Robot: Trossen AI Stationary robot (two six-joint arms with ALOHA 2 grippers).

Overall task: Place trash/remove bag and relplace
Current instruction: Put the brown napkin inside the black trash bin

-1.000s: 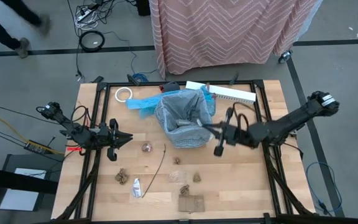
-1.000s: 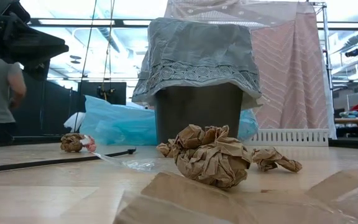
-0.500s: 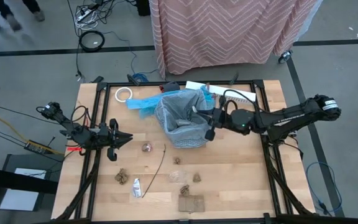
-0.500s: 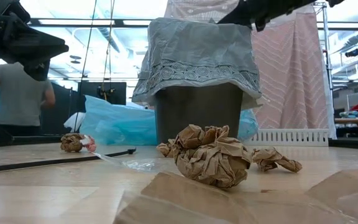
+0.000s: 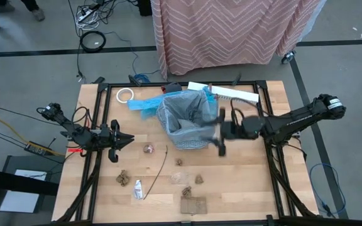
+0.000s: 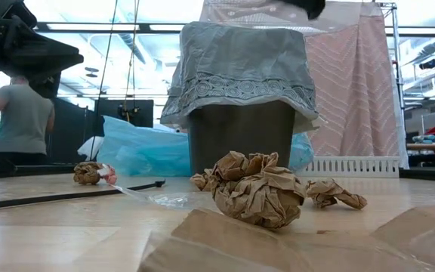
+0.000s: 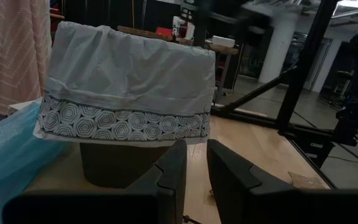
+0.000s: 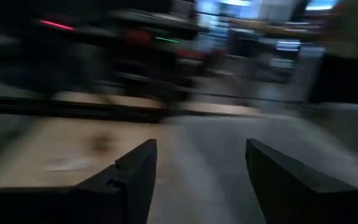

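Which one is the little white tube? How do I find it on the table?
Start at the bin with the grey bag in the middle of the table. Go toward the table's near edge, on the left arm's side, past the thin stick. The white tube lies beside a brown paper wad; everything else nearby is brown.

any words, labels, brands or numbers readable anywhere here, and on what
None can be read.
The bag carries only a band of hexagon patterns, no lettering.
The small white tube may bear print, but it is too small to read.
The signs in the room behind the table are too blurred to read.
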